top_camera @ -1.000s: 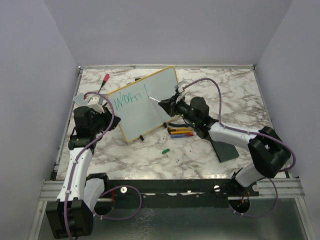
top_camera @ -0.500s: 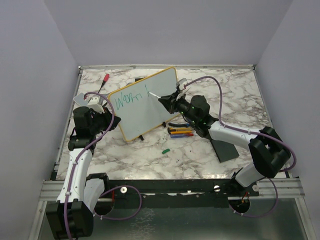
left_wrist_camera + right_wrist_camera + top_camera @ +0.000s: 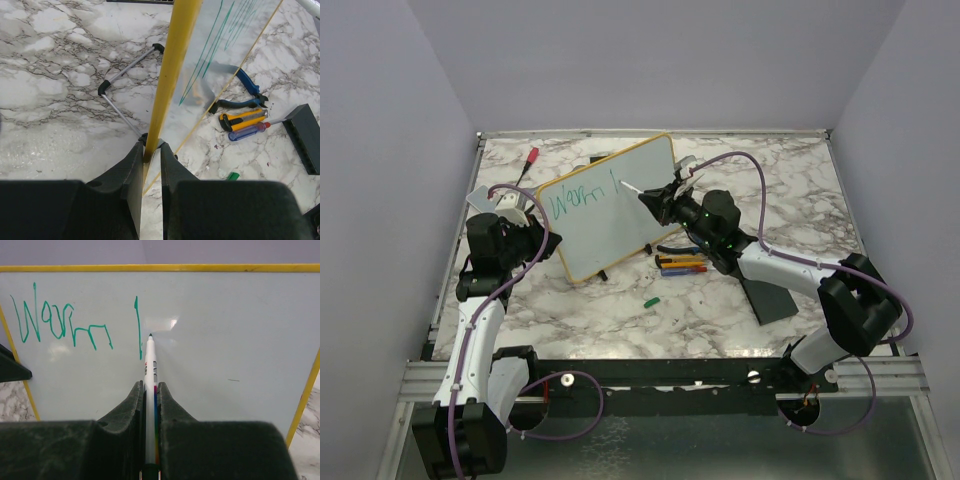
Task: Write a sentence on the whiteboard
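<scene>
The whiteboard, white with a yellow frame, stands tilted on the table's far middle. Teal writing on it reads "Warm" plus one vertical stroke; the rest of the sentence does not show. My right gripper is shut on a white marker, its tip at the board just right of that stroke. In the top view the right gripper sits at the board's right side. My left gripper is shut on the board's yellow frame at its left edge.
Several pens and tools lie right of the board, among them a yellow cutter and blue pliers. A green cap lies in front. A red screwdriver lies at the far left. A black pad is under the right arm.
The right gripper with the marker moved up and slightly right along the board, beside the vertical stroke after "Warm". The left arm has not moved.
</scene>
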Available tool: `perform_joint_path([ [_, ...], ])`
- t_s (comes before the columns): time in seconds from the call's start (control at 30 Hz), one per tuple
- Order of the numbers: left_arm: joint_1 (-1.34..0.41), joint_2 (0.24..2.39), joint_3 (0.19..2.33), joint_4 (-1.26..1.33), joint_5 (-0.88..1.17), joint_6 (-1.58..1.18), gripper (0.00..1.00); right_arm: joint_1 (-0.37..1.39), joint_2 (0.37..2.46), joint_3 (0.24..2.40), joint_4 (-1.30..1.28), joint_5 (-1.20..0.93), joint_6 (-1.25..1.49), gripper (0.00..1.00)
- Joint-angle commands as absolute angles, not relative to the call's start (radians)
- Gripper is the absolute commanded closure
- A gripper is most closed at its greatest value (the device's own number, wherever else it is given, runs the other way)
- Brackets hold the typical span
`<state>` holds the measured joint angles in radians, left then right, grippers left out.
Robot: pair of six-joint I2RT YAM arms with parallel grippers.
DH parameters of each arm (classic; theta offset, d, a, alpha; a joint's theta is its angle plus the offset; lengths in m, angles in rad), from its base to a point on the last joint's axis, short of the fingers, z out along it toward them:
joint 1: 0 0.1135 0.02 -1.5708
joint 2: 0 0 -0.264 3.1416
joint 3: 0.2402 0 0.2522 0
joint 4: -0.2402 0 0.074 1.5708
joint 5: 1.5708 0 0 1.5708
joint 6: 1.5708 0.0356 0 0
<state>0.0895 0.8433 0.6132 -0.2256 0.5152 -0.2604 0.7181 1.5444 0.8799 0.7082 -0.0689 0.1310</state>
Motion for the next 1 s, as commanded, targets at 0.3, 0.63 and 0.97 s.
perform_joint_path([
  [0.3,0.09,0.824,0.617,-0.2,0.518,-0.255,1.0,0.715,1.543,0.89,0.683,-0.018,0.141,0.99],
  [0.63,0.09,0.823,0.617,-0.201,0.515,-0.257,1.0,0.715,1.536,0.845,0.66,-0.031,0.156,0.99],
  [0.97,0.089,0.822,0.617,-0.201,0.512,-0.258,1.0,0.714,1.527,0.818,0.66,-0.029,0.167,0.99],
])
